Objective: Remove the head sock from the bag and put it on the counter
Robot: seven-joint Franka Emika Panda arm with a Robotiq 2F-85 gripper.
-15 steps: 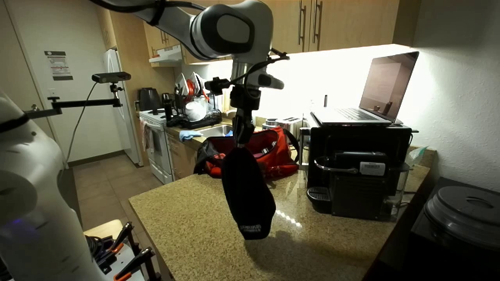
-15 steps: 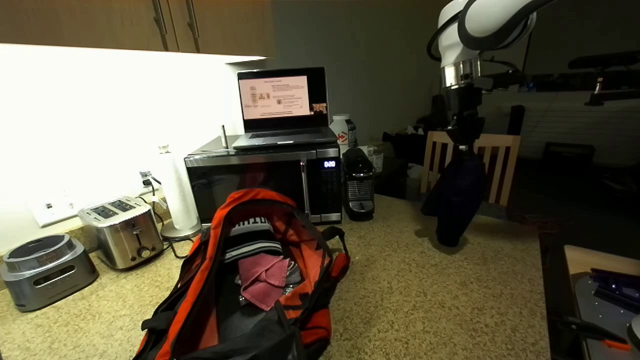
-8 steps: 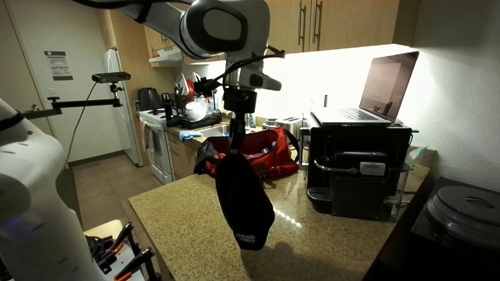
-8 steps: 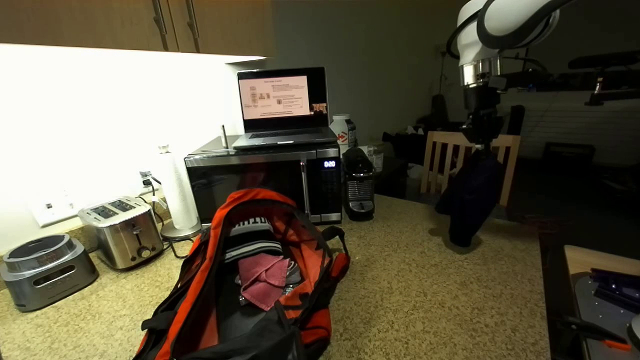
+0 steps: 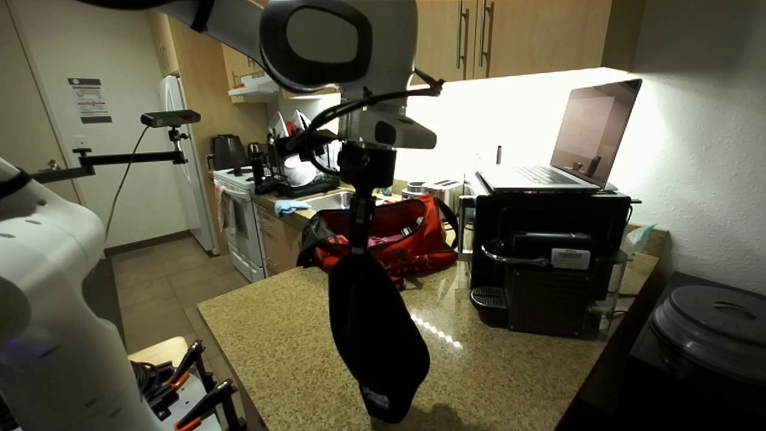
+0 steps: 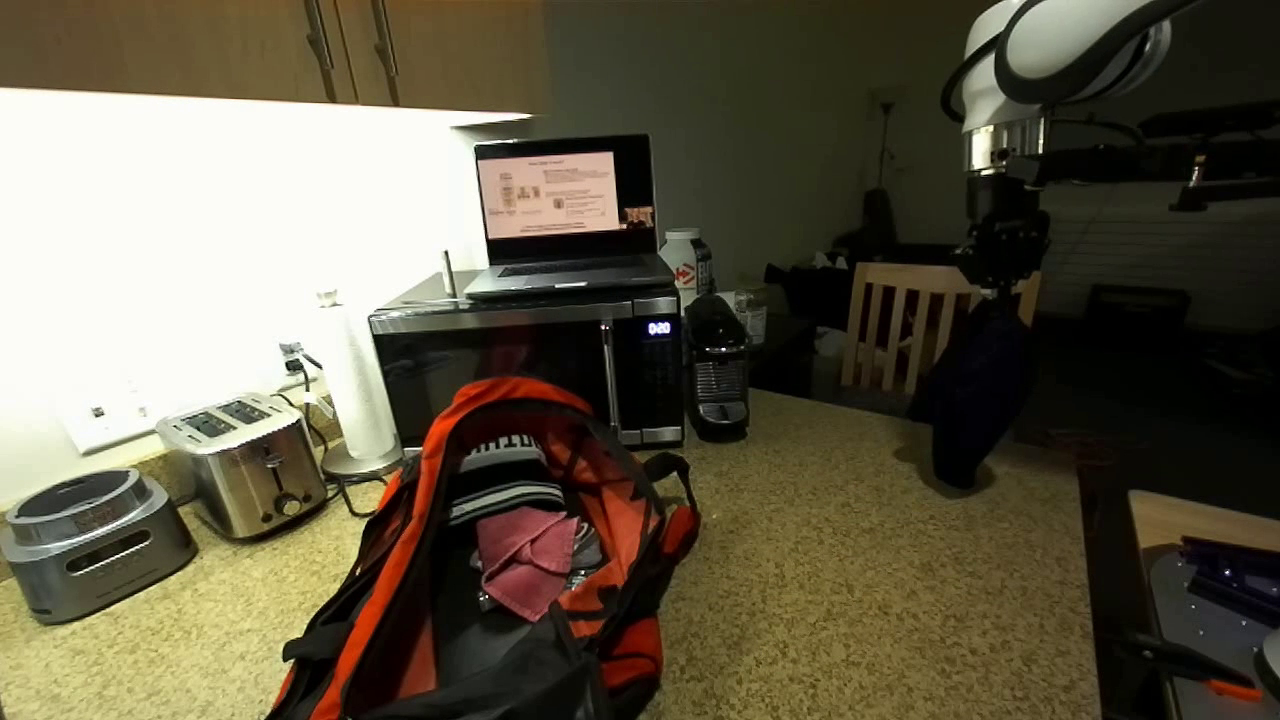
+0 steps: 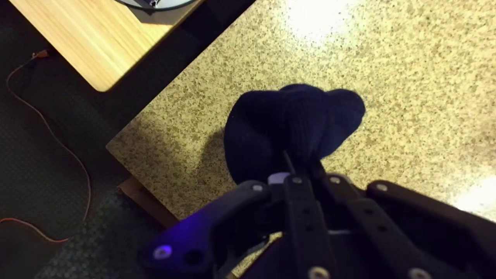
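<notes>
The head sock point(image 5: 377, 341) is a dark, nearly black cloth with small pale lettering at its lower end. It hangs from my gripper point(image 5: 359, 246), which is shut on its top end. In an exterior view the sock point(image 6: 975, 390) hangs over the far right end of the counter point(image 6: 850, 590), its tip close to the surface. I cannot tell if the tip touches. In the wrist view the sock point(image 7: 259, 131) looks navy and spreads below the fingertips point(image 7: 304, 164), over the counter point(image 7: 418, 97) near its corner. The red and black bag point(image 6: 525, 390) stands open, away from the gripper.
Inside the bag lie a pink cloth point(image 6: 527, 560) and a striped knit item point(image 6: 505, 480). A microwave point(image 6: 500, 370) bears a laptop point(image 6: 560, 205). A coffee machine point(image 5: 544, 281) stands beside it. A wooden chair point(image 6: 890, 330) is behind the counter's end.
My gripper has moved farther from the bag, carrying the hanging sock to the right in an exterior view and lower and closer to the camera in an exterior view. The bag has not moved.
</notes>
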